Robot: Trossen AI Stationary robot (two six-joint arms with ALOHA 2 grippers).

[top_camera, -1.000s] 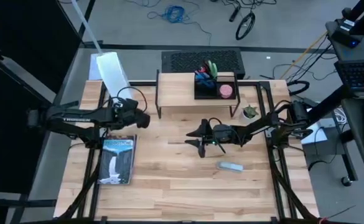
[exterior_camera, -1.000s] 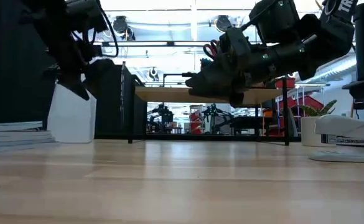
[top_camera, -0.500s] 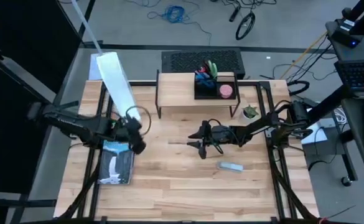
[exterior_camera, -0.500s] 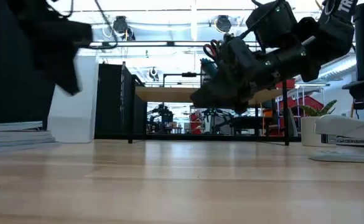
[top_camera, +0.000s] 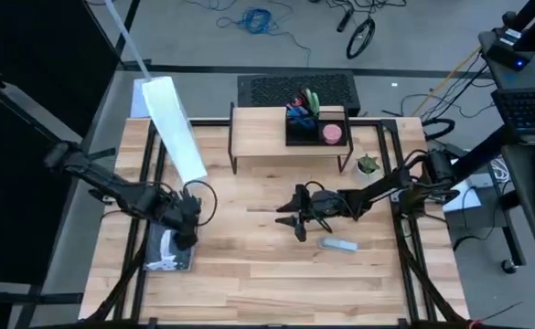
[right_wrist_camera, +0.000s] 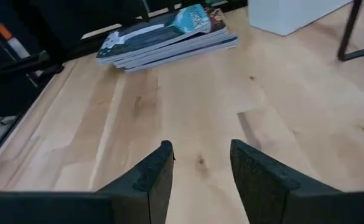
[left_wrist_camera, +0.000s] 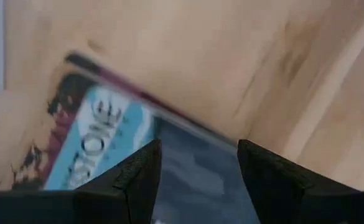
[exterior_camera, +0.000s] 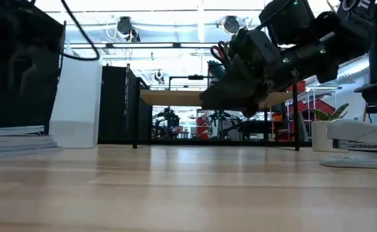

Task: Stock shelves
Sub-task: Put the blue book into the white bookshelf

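The shelves [top_camera: 267,137], a low riser with a light-wood top on black legs, stand at the table's far middle, and a black organizer tray [top_camera: 315,128] rests on the top's right part. A stack of magazines [top_camera: 168,249] lies flat at the near left. My left gripper [left_wrist_camera: 197,168] hovers open just over the stack's far end [top_camera: 185,228], fingers pointing down. My right gripper [top_camera: 294,219] hangs open above the table's middle [exterior_camera: 240,87], with nothing between its fingers [right_wrist_camera: 200,155].
A tall white file box [top_camera: 177,128] stands at the far left beside the shelves. A grey stapler [top_camera: 338,244] lies near my right gripper. A small potted plant [top_camera: 368,164] sits right of the shelves. Bare wood lies between the arms.
My left gripper has swung from beside the white file box toward the table's near edge and gone down, tipping its fingers down over the magazine stack. The file box now shows in full.
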